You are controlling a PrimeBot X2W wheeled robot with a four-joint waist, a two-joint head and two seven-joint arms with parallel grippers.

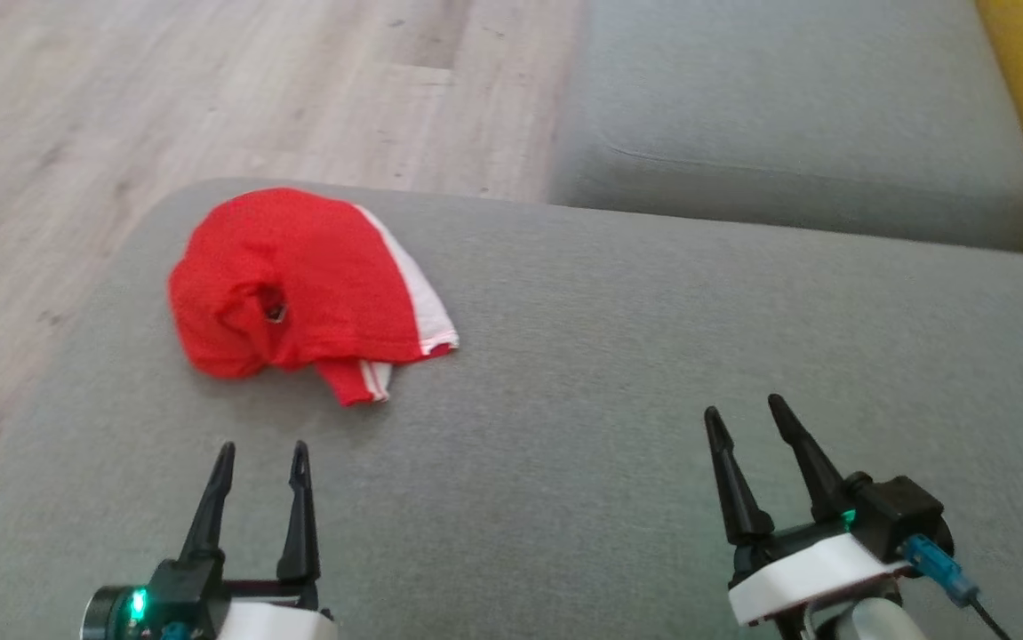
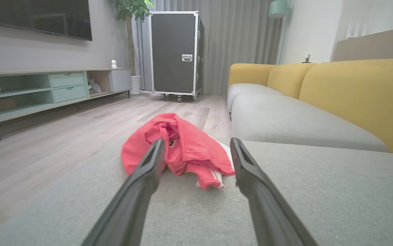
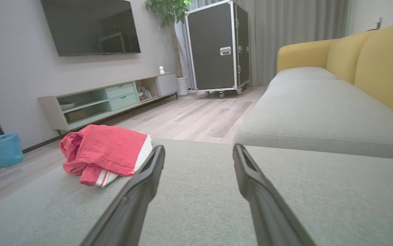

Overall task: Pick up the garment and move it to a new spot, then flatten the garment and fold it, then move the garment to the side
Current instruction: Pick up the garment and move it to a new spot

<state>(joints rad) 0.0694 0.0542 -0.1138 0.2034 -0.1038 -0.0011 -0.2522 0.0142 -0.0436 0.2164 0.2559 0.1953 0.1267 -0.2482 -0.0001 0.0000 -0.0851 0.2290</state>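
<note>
Both my left gripper (image 1: 263,449) and right gripper (image 1: 744,407) hung empty, fingers apart, over the grey sofa cushion (image 1: 618,373). The crumpled red garment (image 1: 298,276) lay just ahead of my left fingers. I judged a low pinch on its near bunched fold best.

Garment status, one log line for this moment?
garment: crumpled, on grey cushion, ungrasped | left hand: open, short of garment | right hand: open, apart from garment | phase: pre-pick

Grey-and-yellow sofa (image 3: 319,112), pale wood floor (image 3: 196,116)
</note>
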